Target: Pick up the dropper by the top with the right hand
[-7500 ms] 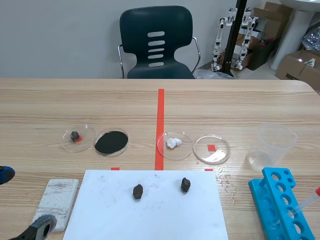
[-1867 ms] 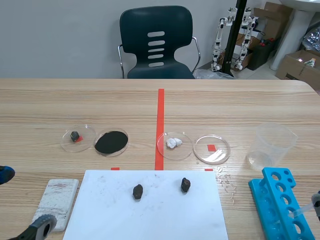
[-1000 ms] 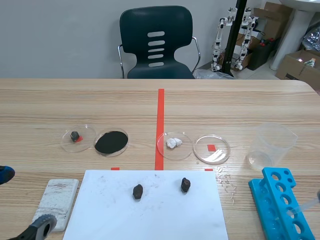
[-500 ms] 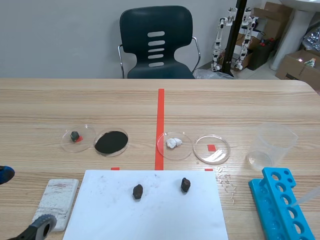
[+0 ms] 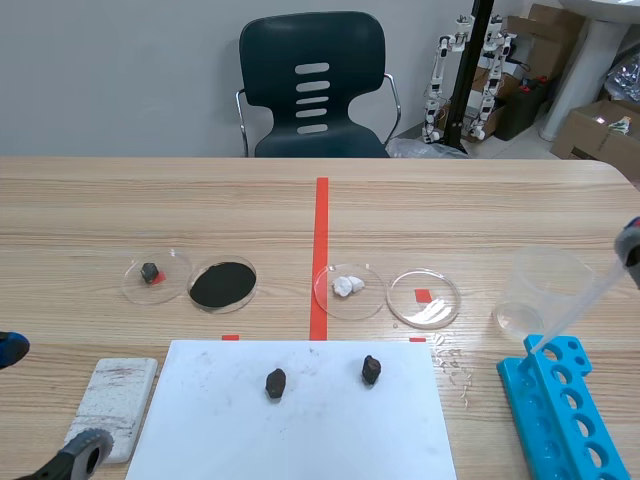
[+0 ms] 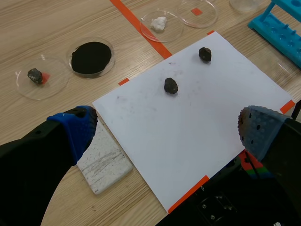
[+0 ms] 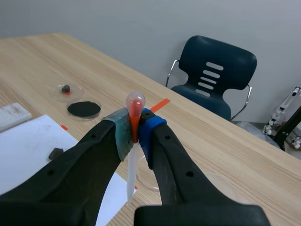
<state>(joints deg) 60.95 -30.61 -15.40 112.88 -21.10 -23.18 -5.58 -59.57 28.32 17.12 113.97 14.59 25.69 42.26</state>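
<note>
The dropper (image 5: 580,305) is a clear plastic pipette with a red bulb (image 7: 135,104). In the scene view it hangs slanted at the right edge, its tip just over the far end of the blue tube rack (image 5: 560,410). My right gripper (image 7: 134,129) is shut on the dropper just below the bulb, and the clear stem (image 7: 131,174) hangs down between its fingers. Only a bit of that gripper (image 5: 630,245) shows in the scene view. My left gripper (image 6: 164,127) stands open, low at the near left by the white tile (image 6: 188,113), holding nothing.
A clear beaker (image 5: 545,290) stands just behind the rack. Two dark stones (image 5: 275,383) (image 5: 371,370) lie on the white sheet. Several petri dishes (image 5: 350,290) line the middle of the table. A white tile (image 5: 112,405) lies at the near left.
The right gripper has risen with the dropper. The dropper has come up out of the rack and now hangs with its tip over the rack's far end. The left arm has not moved.
</note>
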